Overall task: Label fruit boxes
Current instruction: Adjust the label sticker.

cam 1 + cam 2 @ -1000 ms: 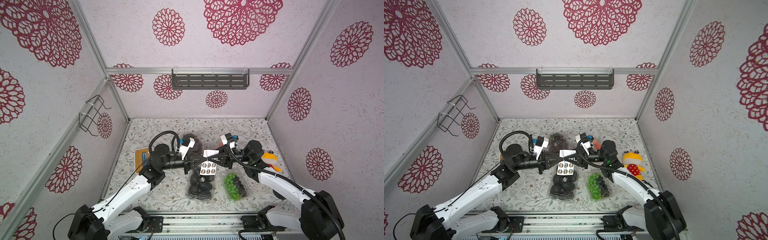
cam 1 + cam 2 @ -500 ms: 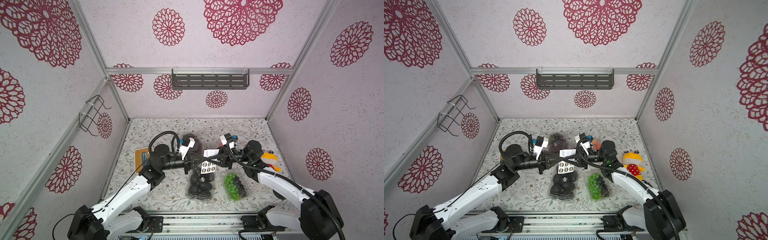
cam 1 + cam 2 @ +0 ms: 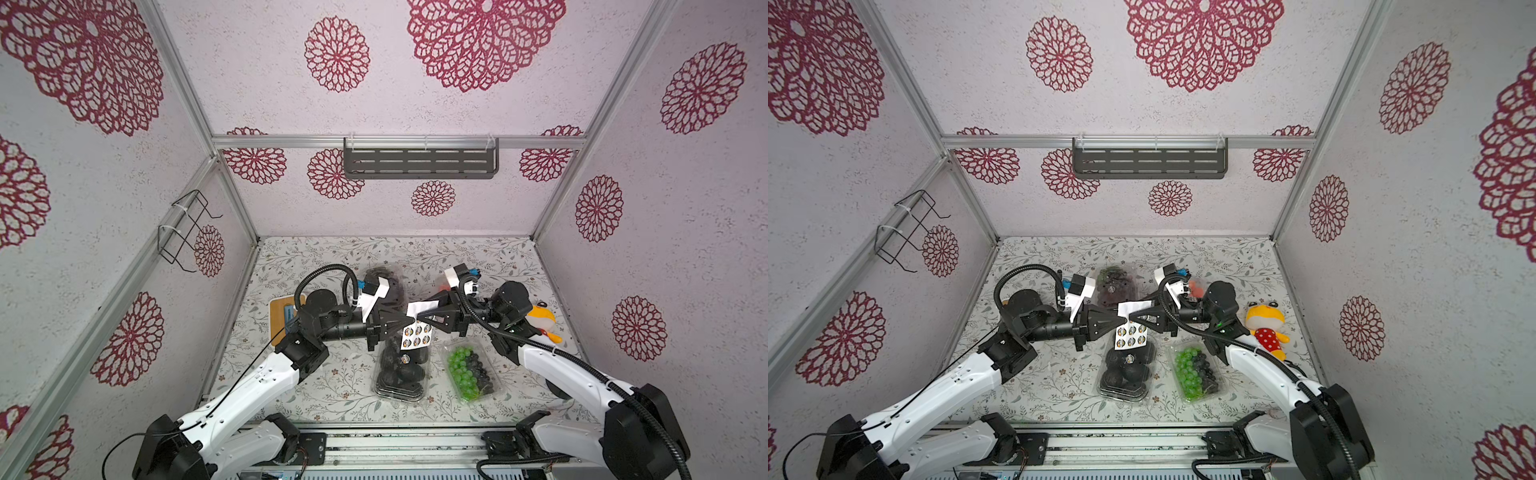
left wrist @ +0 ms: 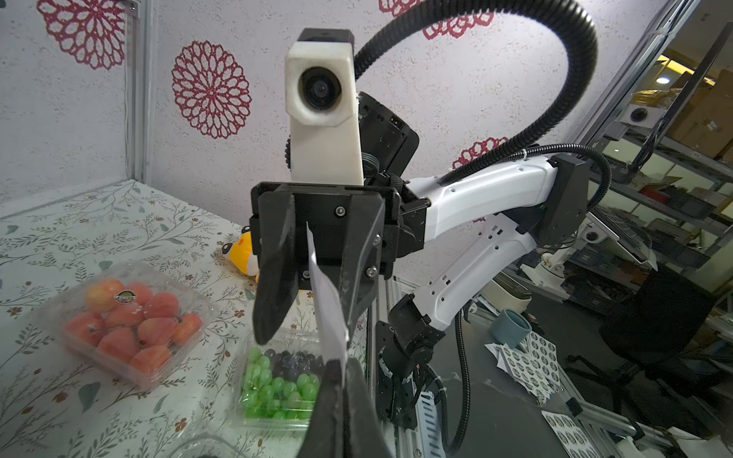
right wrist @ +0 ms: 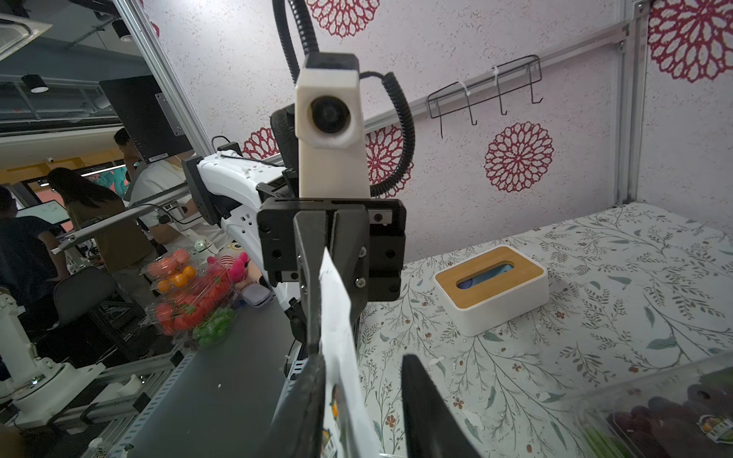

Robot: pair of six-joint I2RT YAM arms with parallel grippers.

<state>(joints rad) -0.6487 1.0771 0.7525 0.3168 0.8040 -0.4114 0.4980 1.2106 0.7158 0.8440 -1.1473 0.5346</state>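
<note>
Floral surface point(image 3: 324, 257): I count labels on 3 boxes point(image 3: 399, 378), green-grape box point(image 3: 471, 372) looks bare. L tool point(image 5: 312, 345) clamps sticker sheet point(image 3: 415, 334), R tool point(image 4: 307, 329) half-wide.

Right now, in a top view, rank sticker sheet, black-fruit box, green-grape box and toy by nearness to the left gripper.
1. Sticker sheet, clamped in the left gripper.
2. Black-fruit box, right under it.
3. Green-grape box, farther to the right.
4. Toy, farthest right.

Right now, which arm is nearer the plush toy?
Right. The right arm passes just beside the toy; the left arm is far off on the opposite side.
</note>
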